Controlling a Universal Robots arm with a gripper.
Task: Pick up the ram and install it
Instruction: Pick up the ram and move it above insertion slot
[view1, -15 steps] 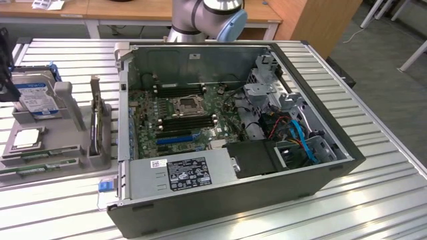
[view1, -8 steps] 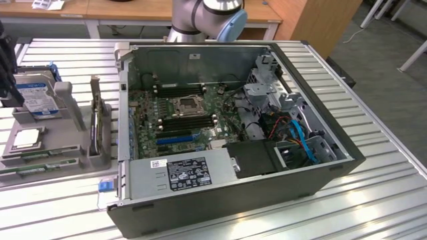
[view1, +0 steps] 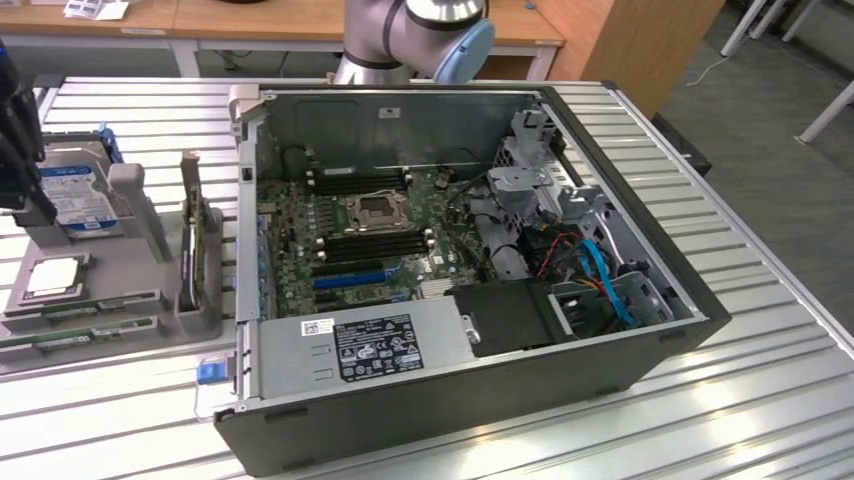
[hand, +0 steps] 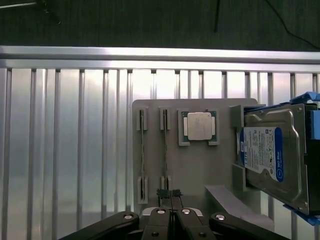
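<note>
On my screen the black two-fingered gripper (hand: 170, 194) is pinched tight, and there is nothing between its fingers. It hangs over the flat grey plastic tray (hand: 200, 170). Two long, thin, green ram sticks stand on edge in slots in that tray, side by side. One ram stick (hand: 165, 150) is next to the square silver processor chip (hand: 198, 125), and the other ram stick (hand: 142, 150) is on its far side. The gripper tips are well above the stick by the chip, and they do not touch it. A silver hard drive with a blue label (hand: 270, 155) stands on the other side of the chip. In the exterior view the tray (view1: 127, 282) sits on the silver slatted table (view1: 747, 380). It is to the exterior view's left of the open dark computer case (view1: 467, 410), so both sticks are outside the case.
</note>
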